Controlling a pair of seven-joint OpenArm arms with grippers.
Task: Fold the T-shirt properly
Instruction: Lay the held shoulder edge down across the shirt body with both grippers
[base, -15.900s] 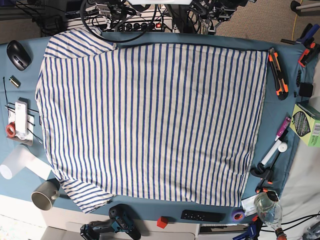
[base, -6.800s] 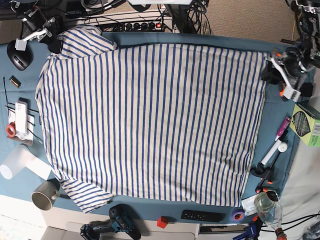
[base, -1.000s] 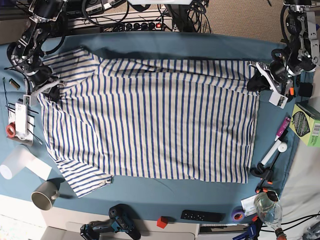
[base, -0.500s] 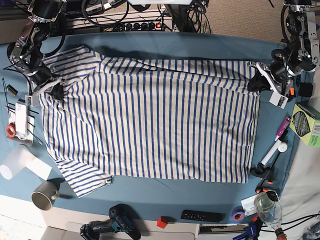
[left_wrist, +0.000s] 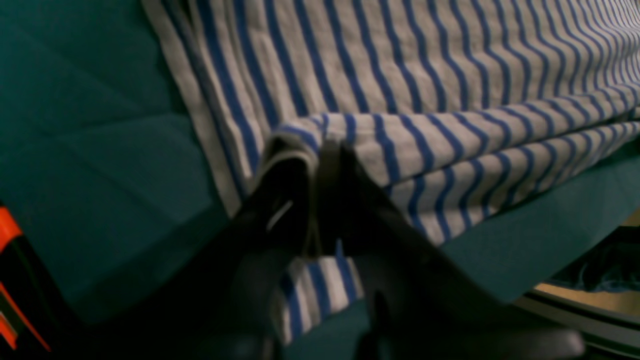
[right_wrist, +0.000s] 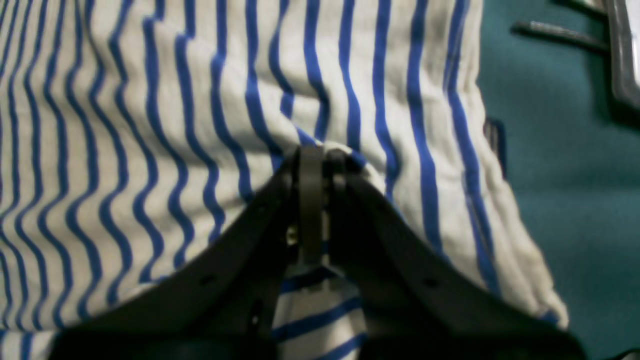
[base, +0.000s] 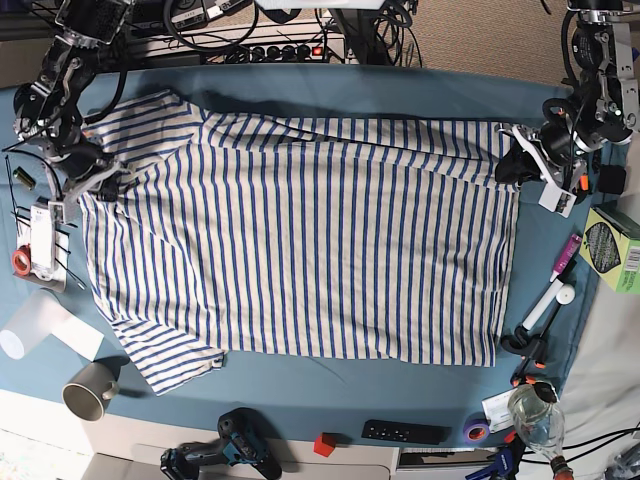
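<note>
The right gripper (right_wrist: 316, 160) reaches up from the bottom of the view, its two black fingers (right_wrist: 240, 250) converging to a narrow tip with the jaws pressed together. A raised pinch of the T-shirt (right_wrist: 150, 125) is caught between the tips, and more striped cloth shows in the gap lower down between the fingers. The fabric is white with thin blue stripes that run away from the camera and bend into waves around the pinch. The T-shirt fills the left and middle of the view; its hemmed edge slants down the right side. Right of that edge lies the teal table cover (right_wrist: 565, 175). A small dark object peeks out from under the hem. At the far right are blurred dark objects (right_wrist: 600, 45), too unclear to name.
</note>
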